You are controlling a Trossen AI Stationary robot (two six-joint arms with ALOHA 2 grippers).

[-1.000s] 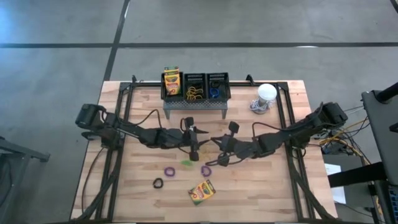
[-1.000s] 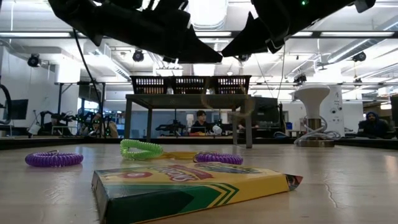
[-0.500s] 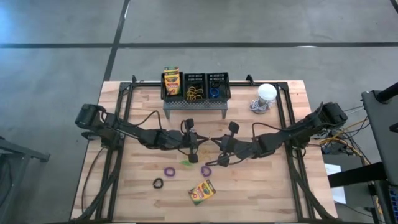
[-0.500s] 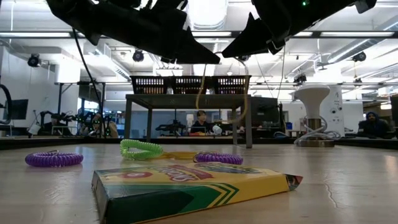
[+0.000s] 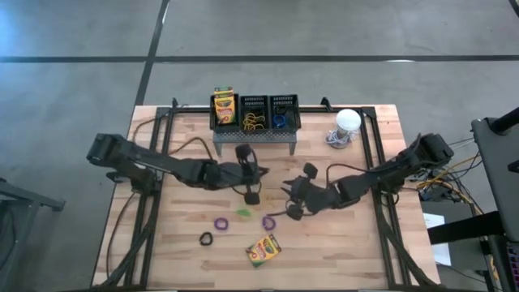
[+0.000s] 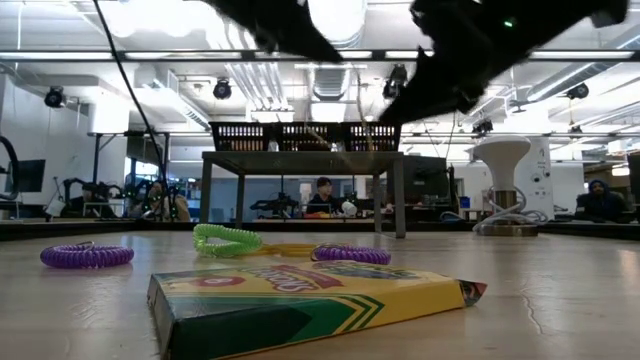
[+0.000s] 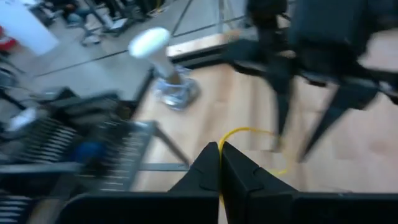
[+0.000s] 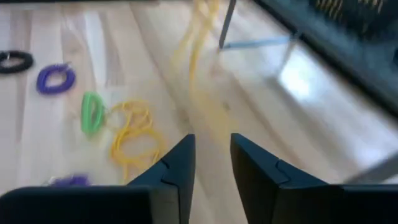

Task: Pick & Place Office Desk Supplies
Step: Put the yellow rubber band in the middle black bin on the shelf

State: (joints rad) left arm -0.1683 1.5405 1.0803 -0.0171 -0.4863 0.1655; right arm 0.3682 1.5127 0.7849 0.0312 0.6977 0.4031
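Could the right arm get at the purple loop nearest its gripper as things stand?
Probably yes: the right gripper has open fingers, and the purple loop lies just beside it on bare wood, with nothing on top of it.

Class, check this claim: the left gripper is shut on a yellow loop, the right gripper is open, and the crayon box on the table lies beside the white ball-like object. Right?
Not quite. The high view shows the crayon box at the table's near edge, far from the white ball-like object. The left gripper is shut on the yellow loop; the right gripper is open.

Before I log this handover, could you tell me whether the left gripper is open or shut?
Shut: the left gripper has its fingers pressed together on the yellow loop.
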